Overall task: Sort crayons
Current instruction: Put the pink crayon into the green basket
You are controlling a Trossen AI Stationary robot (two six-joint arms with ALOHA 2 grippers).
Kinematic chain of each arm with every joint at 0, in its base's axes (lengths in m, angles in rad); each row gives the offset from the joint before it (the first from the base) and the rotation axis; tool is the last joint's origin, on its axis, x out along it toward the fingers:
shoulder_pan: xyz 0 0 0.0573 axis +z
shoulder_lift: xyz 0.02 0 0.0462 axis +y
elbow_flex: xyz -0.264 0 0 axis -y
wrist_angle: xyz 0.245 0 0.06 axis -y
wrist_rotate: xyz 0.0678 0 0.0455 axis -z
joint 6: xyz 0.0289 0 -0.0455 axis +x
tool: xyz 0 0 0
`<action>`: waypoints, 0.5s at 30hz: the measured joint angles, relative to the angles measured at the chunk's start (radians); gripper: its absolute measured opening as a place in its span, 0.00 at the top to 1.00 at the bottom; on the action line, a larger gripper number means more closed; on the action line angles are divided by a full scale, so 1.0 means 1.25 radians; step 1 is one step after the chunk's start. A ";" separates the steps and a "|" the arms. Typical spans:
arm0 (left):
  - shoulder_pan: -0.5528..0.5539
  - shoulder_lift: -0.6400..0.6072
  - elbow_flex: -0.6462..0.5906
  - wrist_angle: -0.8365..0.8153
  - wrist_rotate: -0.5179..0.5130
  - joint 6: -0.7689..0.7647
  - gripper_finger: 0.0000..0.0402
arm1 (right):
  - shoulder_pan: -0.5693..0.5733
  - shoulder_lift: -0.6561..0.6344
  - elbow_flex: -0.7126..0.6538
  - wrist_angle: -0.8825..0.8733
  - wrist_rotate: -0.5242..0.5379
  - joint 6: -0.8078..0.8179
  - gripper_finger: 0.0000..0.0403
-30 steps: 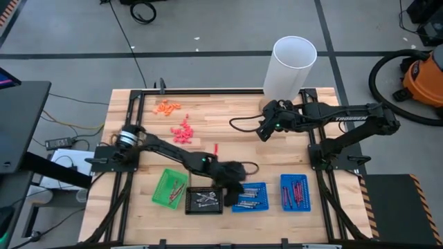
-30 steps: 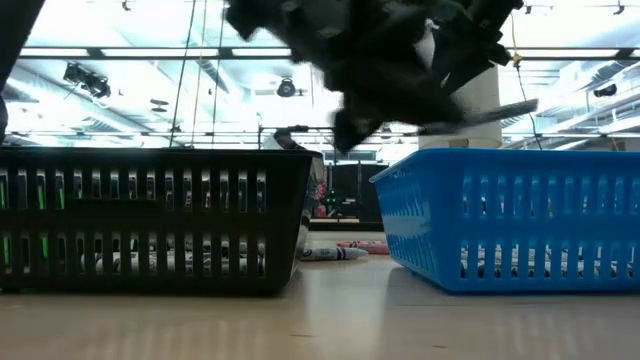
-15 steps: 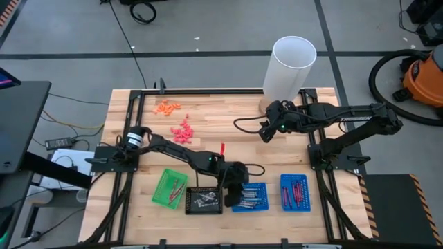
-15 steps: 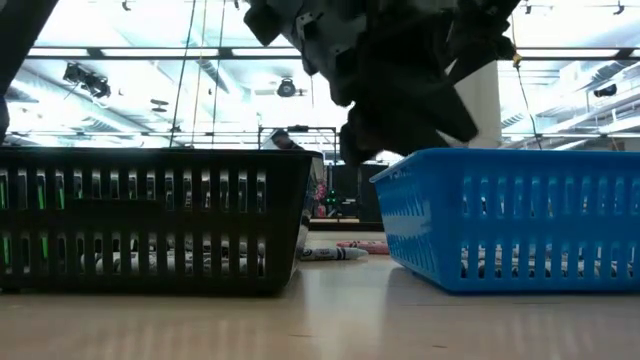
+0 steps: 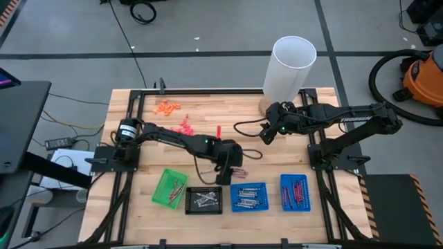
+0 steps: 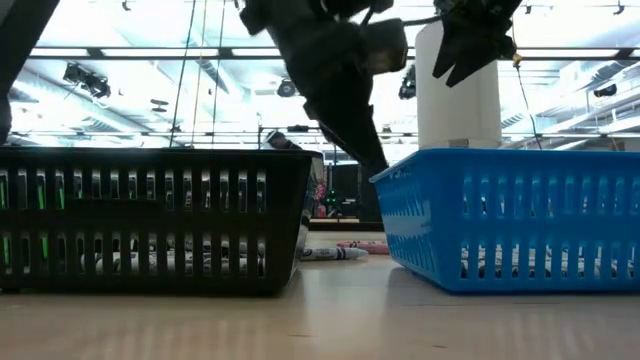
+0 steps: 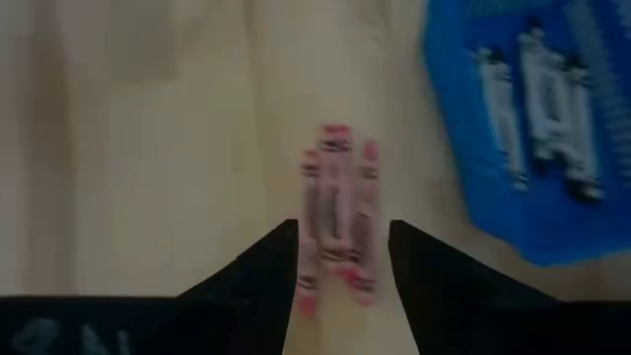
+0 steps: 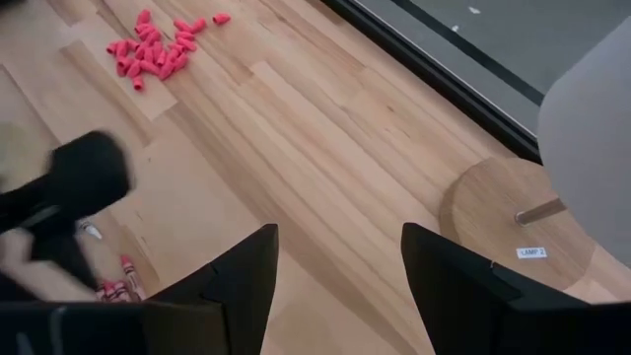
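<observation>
Three maroon crayons (image 7: 335,212) lie side by side on the table just beyond the trays, also seen in the high view as crayons (image 5: 239,170). My left gripper (image 7: 342,225) hovers open over them, a finger on either side, touching nothing; in the high view my left gripper (image 5: 227,169) is near the table's middle. Grey-white crayons lie in the blue tray (image 7: 532,118) beside it. My right gripper (image 5: 265,136) waits open, raised toward the far right.
Along the near edge stand a green tray (image 5: 169,187), a black tray (image 5: 204,199) and two blue trays (image 5: 248,197), (image 5: 295,191) with crayons in them. Pink bits (image 5: 183,128) and orange bits (image 5: 167,106) lie far left. A white lamp shade (image 5: 291,66) stands at the far right.
My left gripper held a grey-white crayon over the blue tray and has let it go; the crayon no longer shows at the fingers. The gripper then went toward the far edge, turning as it went, and now stands over the maroon crayons on the table.
</observation>
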 joint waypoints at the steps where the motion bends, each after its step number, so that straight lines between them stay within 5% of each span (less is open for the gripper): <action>1: 0.010 0.000 -0.012 0.019 0.000 0.004 0.57 | 0.002 0.000 0.000 0.002 0.000 0.000 0.44; 15: 0.038 0.001 -0.166 0.231 0.045 -0.029 0.57 | 0.011 0.000 0.000 0.010 0.007 0.034 0.44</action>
